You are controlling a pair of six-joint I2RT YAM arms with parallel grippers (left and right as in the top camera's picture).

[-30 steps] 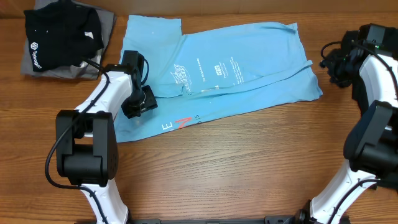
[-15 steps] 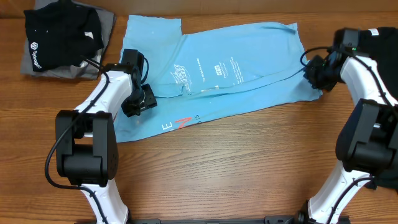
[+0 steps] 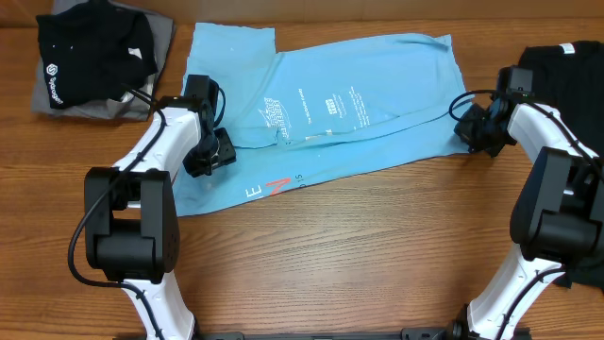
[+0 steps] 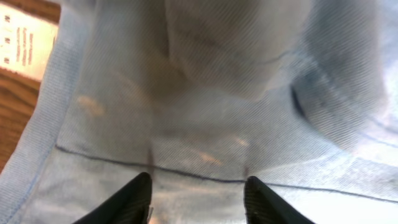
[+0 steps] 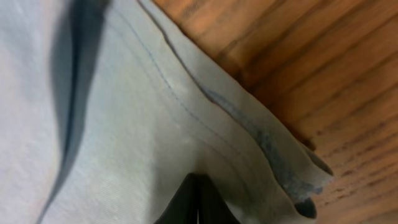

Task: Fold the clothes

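Light blue short-sleeved T-shirt lies across the 12 o'clock half of the brown wooden table. It's mostly flat, with a long crease running through it. There's white printed text mid-shirt and red-and-white lettering by the 7 o'clock hem. The left gripper sits on the shirt's 9 o'clock edge with its fingers apart over the cloth, not pinching that I can see. The right gripper is clamped on the hem at the 3 o'clock corner. A folded black T-shirt on a grey one sits at 10 o'clock, and another black garment at 2 o'clock.
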